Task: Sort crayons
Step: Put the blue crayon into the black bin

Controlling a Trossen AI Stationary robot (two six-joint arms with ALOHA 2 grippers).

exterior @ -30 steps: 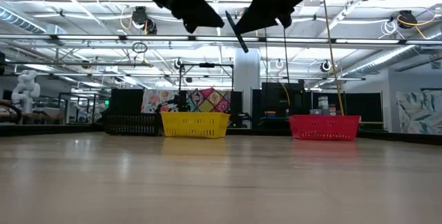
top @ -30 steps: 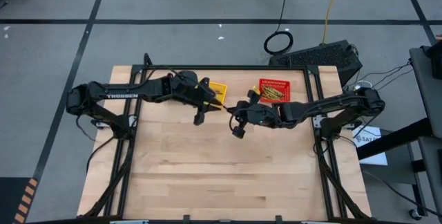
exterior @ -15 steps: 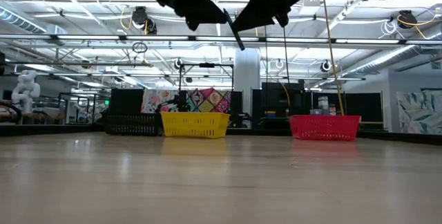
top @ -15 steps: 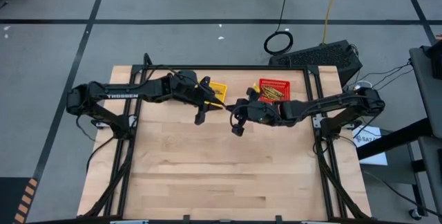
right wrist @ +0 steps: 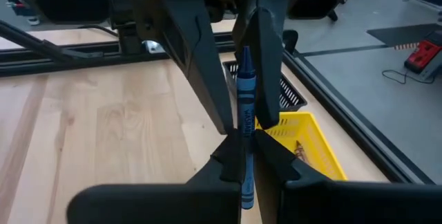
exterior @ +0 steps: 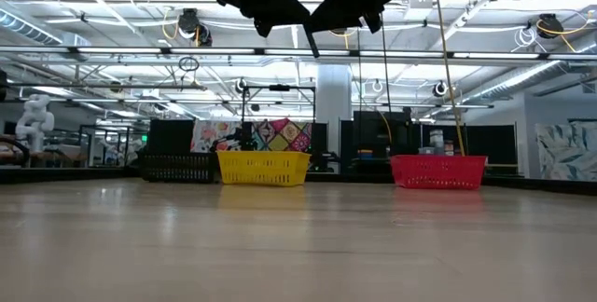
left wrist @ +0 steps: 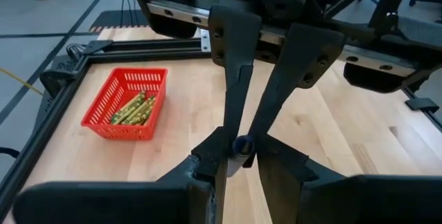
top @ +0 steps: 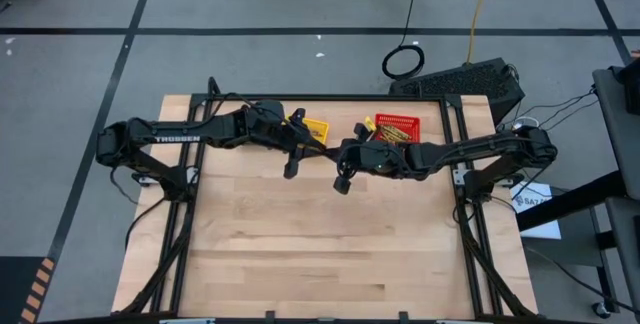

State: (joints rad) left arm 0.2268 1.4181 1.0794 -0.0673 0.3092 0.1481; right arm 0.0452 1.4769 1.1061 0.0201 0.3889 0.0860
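A blue crayon (right wrist: 245,103) is held high above the table between both grippers, which meet fingertip to fingertip near the far middle. My left gripper (top: 303,144) comes from the left and my right gripper (top: 338,156) from the right. Only the right one is shut on the crayon. Olive-yellow crayons (left wrist: 132,108) lie in the red basket (top: 398,129). A tan-brown crayon (right wrist: 298,148) lies in the yellow basket (top: 316,127). My left gripper has its two fingertips on either side of one end of the crayon (left wrist: 242,145). The crayon shows end-on in the left wrist view and is lifted clear. My right gripper pinches the crayon's paper-wrapped shaft (right wrist: 244,137) between its two fingertips. The crayon runs on past them between the left gripper's fingers (right wrist: 266,58). Its other end (exterior: 310,46) sticks out slanting below the fingers.
The yellow basket (exterior: 264,167), the red basket (exterior: 438,171) and a black basket (exterior: 177,167) stand in a row along the table's far edge. The wooden tabletop (top: 320,254) stretches toward the near edge. Black frame rails (top: 185,214) run along both sides.
My right gripper has carried the blue crayon toward the table's left and a little up, until its fingertips meet those of my left gripper. The crayon's lower end has risen with it.
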